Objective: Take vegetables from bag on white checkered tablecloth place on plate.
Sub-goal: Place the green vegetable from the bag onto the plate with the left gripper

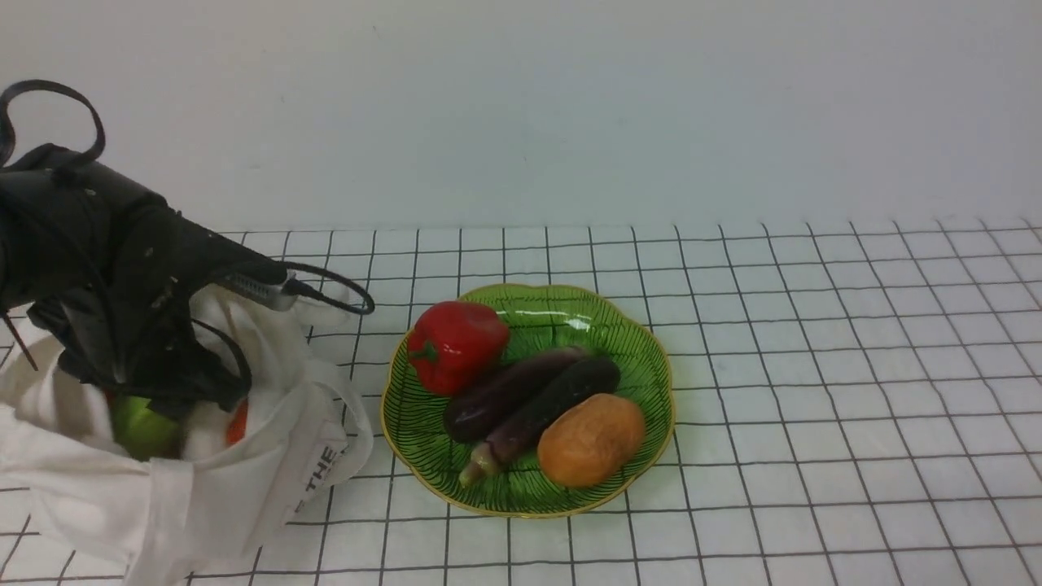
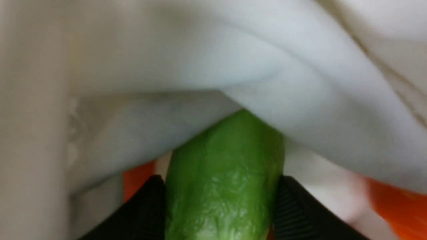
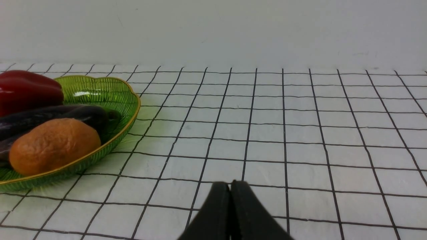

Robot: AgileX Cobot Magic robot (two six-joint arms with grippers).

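The white cloth bag lies at the front left of the white checkered tablecloth. My left gripper reaches down into the bag's mouth. In the left wrist view the left gripper is shut on the light-green cucumber, with one black finger on each side. The cucumber and an orange piece show inside the bag, and the orange piece also shows in the left wrist view. The green plate sits to the right of the bag. My right gripper is shut and empty above the cloth.
The plate holds a red bell pepper, two dark purple eggplants and an orange-brown lumpy piece. The plate is also at the edge of the right wrist view. A plain wall stands behind the table.
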